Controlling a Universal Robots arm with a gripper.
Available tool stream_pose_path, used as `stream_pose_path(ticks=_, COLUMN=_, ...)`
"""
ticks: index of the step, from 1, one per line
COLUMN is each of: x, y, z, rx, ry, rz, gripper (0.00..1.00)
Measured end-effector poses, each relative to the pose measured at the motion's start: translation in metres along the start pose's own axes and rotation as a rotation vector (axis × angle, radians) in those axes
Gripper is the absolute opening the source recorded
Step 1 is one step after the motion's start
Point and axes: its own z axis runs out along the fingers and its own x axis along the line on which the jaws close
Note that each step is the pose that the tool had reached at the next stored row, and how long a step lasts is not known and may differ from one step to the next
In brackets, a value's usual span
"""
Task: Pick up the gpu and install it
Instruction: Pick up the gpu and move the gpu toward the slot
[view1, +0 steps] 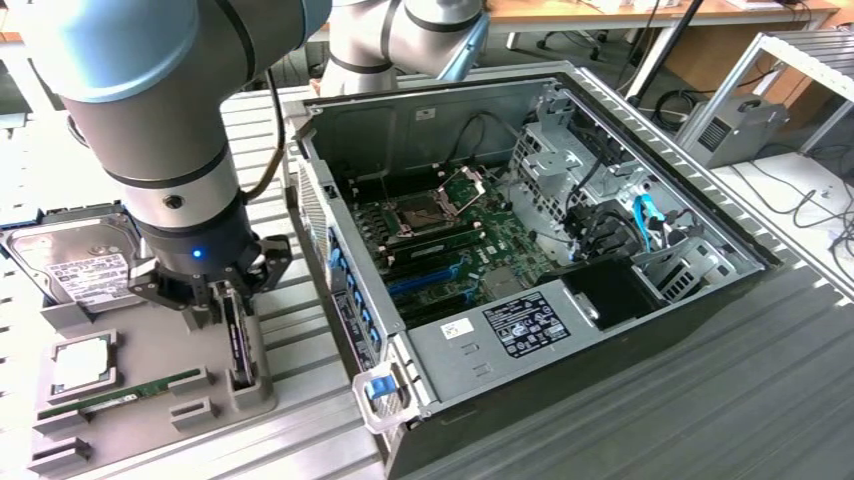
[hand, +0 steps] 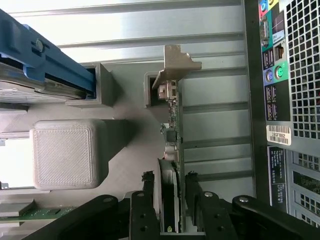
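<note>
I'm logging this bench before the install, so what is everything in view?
gpu: one, black and green, on edge in the tray slot
hard drive: one, silver, on the tray
CPU: one, silver, in the tray
RAM stick: one, green, in a tray slot
tray: one, grey, exterior view's left
computer case: one, silver, open, exterior view's right
table: one, grey slats, underneath
arm: one, silver-grey, above the tray
gripper: one, black, open astride the gpu

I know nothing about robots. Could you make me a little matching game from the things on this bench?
Things:
1 gpu
2 hard drive
3 RAM stick
4 gripper

States:
A green, on edge
B open, one finger on each side of the gpu
C black and green, standing on edge
D silver with a white label

Pairs: 1-C, 2-D, 3-A, 4-B
</note>
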Motion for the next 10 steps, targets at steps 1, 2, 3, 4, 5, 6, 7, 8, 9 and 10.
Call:
stream_pose_path(ticks=1, x=0.0, y=0.0, z=0.0, rx=-0.0001, ry=0.0, rz=0.0, gripper=0.34)
stream_pose_path(ticks=2, x=0.0, y=0.0, z=0.0, rx=0.0, ry=0.0, rz=0.0, gripper=0.28)
stream_pose_path(ticks=3, x=0.0, y=0.0, z=0.0, rx=0.0, ry=0.0, rz=0.0, gripper=0.28)
stream_pose_path(ticks=4, x=0.0, y=0.0, z=0.0, rx=0.0, ry=0.0, rz=0.0, gripper=0.26)
stream_pose_path(ticks=5, x=0.0, y=0.0, z=0.0, rx=0.0, ry=0.0, rz=0.0, gripper=0.26)
stream_pose_path(ticks=6, x=0.0, y=0.0, z=0.0, rx=0.0, ry=-0.0001, rz=0.0, gripper=0.26)
stream_pose_path(ticks=7, x=0.0, y=0.0, z=0.0, rx=0.0, ry=0.0, rz=0.0, gripper=0.26)
stream_pose_path(ticks=8, x=0.0, y=0.0, z=0.0, rx=0.0, ry=0.0, rz=0.0, gripper=0.26)
stream_pose_path(ticks=9, x=0.0, y=0.0, z=0.0, rx=0.0, ry=0.0, rz=0.0, gripper=0.26)
stream_pose_path(ticks=10, x=0.0, y=0.0, z=0.0, rx=0.0, ry=0.0, rz=0.0, gripper=0.26)
